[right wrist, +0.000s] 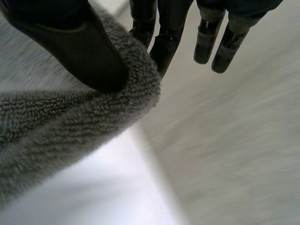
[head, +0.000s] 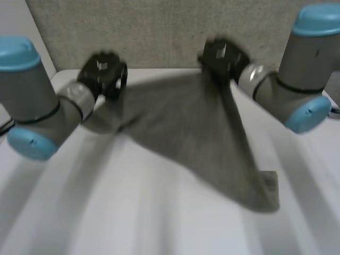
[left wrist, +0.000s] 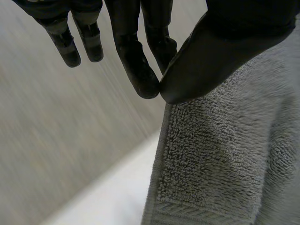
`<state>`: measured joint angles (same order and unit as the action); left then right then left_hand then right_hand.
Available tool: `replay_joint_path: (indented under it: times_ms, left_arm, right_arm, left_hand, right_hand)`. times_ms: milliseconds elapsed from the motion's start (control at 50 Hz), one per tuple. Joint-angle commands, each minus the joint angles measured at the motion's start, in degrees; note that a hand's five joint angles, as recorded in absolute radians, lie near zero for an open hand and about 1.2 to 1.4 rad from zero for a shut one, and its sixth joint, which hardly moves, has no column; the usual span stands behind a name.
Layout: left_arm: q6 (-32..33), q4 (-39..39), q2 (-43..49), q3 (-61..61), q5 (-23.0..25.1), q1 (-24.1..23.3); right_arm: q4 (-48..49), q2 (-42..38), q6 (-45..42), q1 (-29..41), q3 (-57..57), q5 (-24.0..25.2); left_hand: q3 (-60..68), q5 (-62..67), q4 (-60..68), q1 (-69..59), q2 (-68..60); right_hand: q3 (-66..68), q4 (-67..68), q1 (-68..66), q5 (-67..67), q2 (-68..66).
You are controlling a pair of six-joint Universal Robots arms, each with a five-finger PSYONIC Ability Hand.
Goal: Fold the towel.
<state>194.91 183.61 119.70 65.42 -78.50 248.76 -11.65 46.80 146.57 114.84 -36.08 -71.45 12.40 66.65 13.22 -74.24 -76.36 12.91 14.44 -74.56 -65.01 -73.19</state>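
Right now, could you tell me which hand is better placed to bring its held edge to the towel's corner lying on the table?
Probably the right hand: it pinches the towel on the same side as the corner resting on the table. The left hand pinches the opposite end, farther away.
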Motion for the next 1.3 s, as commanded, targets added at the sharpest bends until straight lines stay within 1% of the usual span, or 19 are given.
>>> replay_joint_path:
  times_ms: [20, 100, 140, 260, 300, 360, 400, 460, 520, 640, 680, 920, 940, 960, 980, 1000, 1080, 1120, 1300]
  left_arm:
    - [-10.0, 13.3, -8.8, -6.8, -2.4, -3.1]
    - [-12.8, 18.2, -15.2, -4.6, -2.8, -2.9]
    - [-12.9, 20.0, -17.0, -2.4, -2.8, -2.9]
    - [-11.8, 24.8, -18.7, 7.0, -2.4, -1.9]
    - [-10.6, 25.2, -18.5, 9.6, -2.1, -1.5]
    - [-6.9, 25.4, -18.1, 15.7, -0.6, -0.3]
    - [-2.9, 25.6, -17.1, 22.5, 2.5, 0.8]
    - [-0.9, 25.7, -15.9, 25.9, 4.3, 0.9]
    - [2.9, 25.7, -10.9, 33.2, 7.8, 0.1]
    - [5.8, 25.0, -4.6, 36.0, 7.7, -0.9]
    - [6.9, 24.8, -0.9, 36.5, 7.5, -2.8]
    - [7.6, 23.7, -0.3, 37.7, 6.6, -3.6]
    - [7.5, 23.7, -0.7, 37.7, 6.1, -3.6]
    - [7.5, 23.7, -0.7, 37.7, 6.1, -3.6]
    - [7.4, 23.7, -0.8, 37.6, 5.6, -3.7]
    - [7.4, 23.7, -0.8, 37.4, 5.1, -3.8]
    - [6.7, 23.7, -0.8, 37.0, 4.3, -4.9]
    - [6.2, 23.9, -0.8, 36.4, 3.6, -7.2]
    - [4.2, 24.4, -0.4, 33.0, -0.1, -12.7]
  right_arm:
    - [24.5, 14.5, 15.6, 0.3, -2.4, -11.3]
    - [28.3, 21.4, 18.7, 0.2, -9.3, -9.9]
    - [29.4, 24.7, 18.8, 0.1, -16.2, -7.1]
    - [29.2, 27.7, 17.3, -1.0, -27.7, -3.8]
    - [28.5, 28.3, 13.2, -2.9, -36.2, -1.6]
    - [28.4, 28.3, 10.8, -4.1, -40.7, -0.1]
    - [28.6, 28.1, 6.4, -5.4, -49.9, 2.8]
    - [29.7, 27.9, 3.0, -5.7, -58.0, 4.6]
    - [31.2, 26.9, 1.5, -5.9, -63.3, 4.7]
    - [33.8, 22.5, 1.0, -5.5, -67.5, 4.2]
    - [33.6, 20.2, 1.3, -5.4, -67.9, 4.0]
    - [33.5, 19.6, 1.9, -5.9, -68.2, 3.9]
    - [33.5, 19.7, 2.0, -5.8, -68.2, 3.7]
    - [33.3, 19.9, 2.1, -5.7, -68.0, 3.5]
    - [33.3, 19.9, 2.1, -5.7, -68.0, 3.5]
    - [33.0, 20.1, 2.2, -5.5, -67.9, 3.2]
    - [32.3, 20.5, 3.5, -5.1, -67.4, 2.0]
    - [32.0, 21.0, 6.8, -5.0, -66.1, -0.2]
    - [30.7, 21.4, 16.9, -4.7, -62.4, -2.4]
  left_hand:
    - [-2.4, 3.4, -3.2, -5.8, -3.6]
    - [-2.4, 3.4, -3.2, -5.8, -3.6]
    - [-2.4, 3.4, -3.2, -5.8, -3.6]
    - [-2.4, 3.4, -3.2, -5.8, -3.6]
    - [-2.4, 3.4, -3.2, -5.8, -3.6]
    - [-2.4, 3.4, -3.2, -5.8, -3.6]
    - [-2.4, 3.4, -3.2, -5.8, -3.6]
    - [-2.4, 3.4, -3.2, -5.8, -3.6]
    - [-2.4, 3.4, -3.2, -5.8, -3.6]
    - [-2.4, 3.4, -3.2, -5.8, -3.6]
    - [-2.4, 3.4, -3.2, -5.8, -3.6]
    - [-2.4, 3.4, -3.2, -5.8, -3.6]
    - [-2.4, -16.8, -3.2, 14.4, 16.5]
    - [-2.4, -17.0, -3.2, 14.6, 16.7]
    - [-2.4, -42.3, -3.2, 39.9, 42.0]
    - [-2.4, -48.9, -3.2, 46.5, 48.6]
    - [-2.4, -53.8, -3.2, 51.4, 53.5]
    - [-2.4, -57.7, -3.2, 55.3, 57.4]
    - [-2.4, -60.2, -3.2, 57.8, 59.9]
  right_hand:
    - [-2.9, -4.4, -5.4, -5.0, -6.8]
    - [-2.9, -4.4, -5.4, -5.0, -6.8]
    - [-2.9, -4.4, -5.4, -5.0, -6.8]
    - [-2.9, -4.4, -5.4, -5.0, -6.8]
    - [-2.9, -4.4, -5.4, -5.0, -6.8]
    - [-2.9, -4.4, -5.4, -5.0, -6.8]
    - [-2.9, -4.4, -5.4, -5.0, -6.8]
    - [-2.9, -4.4, -5.4, -5.0, -6.8]
    - [-2.9, -4.4, -5.4, -5.0, -6.8]
    - [-2.9, -4.4, -5.4, -5.0, -6.8]
    - [-2.9, -4.4, -5.4, -5.0, -6.8]
    - [-2.9, -4.4, -5.4, -5.0, -6.8]
    - [-2.9, -4.4, -5.4, -5.0, -6.8]
    - [-2.9, -4.4, -5.4, -5.0, -6.8]
    - [-2.9, -4.4, -5.4, -5.0, -6.8]
    - [-2.9, -4.4, -5.4, -5.0, -6.8]
    - [-2.9, -4.4, -5.4, -5.0, -6.8]
    - [-2.9, -4.4, -5.4, -5.0, -6.8]
    - [-2.9, -4.4, -5.4, -5.0, -6.8]
